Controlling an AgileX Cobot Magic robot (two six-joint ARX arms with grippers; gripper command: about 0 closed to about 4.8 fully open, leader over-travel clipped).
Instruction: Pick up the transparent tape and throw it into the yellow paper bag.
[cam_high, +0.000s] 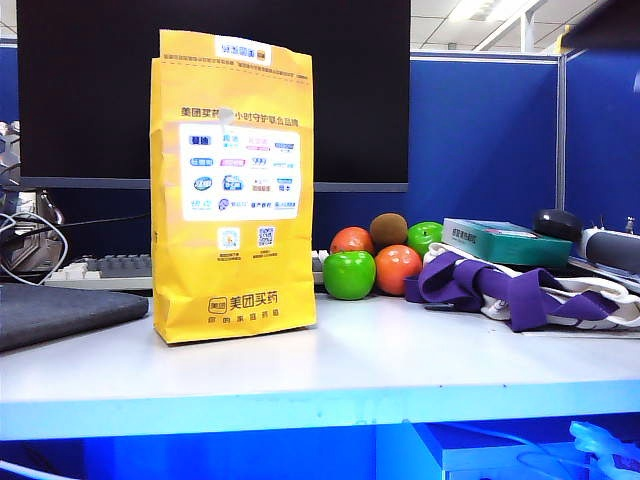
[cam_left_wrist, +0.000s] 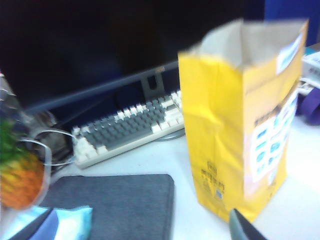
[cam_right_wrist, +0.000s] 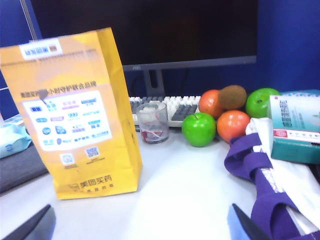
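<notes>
The yellow paper bag (cam_high: 233, 190) stands upright on the white table, left of the middle, and its top is open (cam_left_wrist: 240, 115). The transparent tape shows in no view, and the inside of the bag is only partly hidden. My left gripper (cam_left_wrist: 135, 235) hangs above the table beside the bag, over a dark grey pad. Its fingertips (cam_left_wrist: 242, 227) are wide apart with nothing between them. My right gripper (cam_right_wrist: 137, 232) is open over bare table in front of the bag (cam_right_wrist: 75, 110), with nothing between its fingers. Neither gripper shows in the exterior view.
Right of the bag lie green apples (cam_high: 349, 274), oranges and a kiwi, then a purple-and-white strap (cam_high: 500, 290) and a teal box (cam_high: 505, 240). A small clear glass-like cylinder (cam_right_wrist: 152, 122) stands by the keyboard (cam_left_wrist: 130, 125). The grey pad (cam_left_wrist: 115, 200), wipes pack and pineapple (cam_left_wrist: 17, 175) lie left.
</notes>
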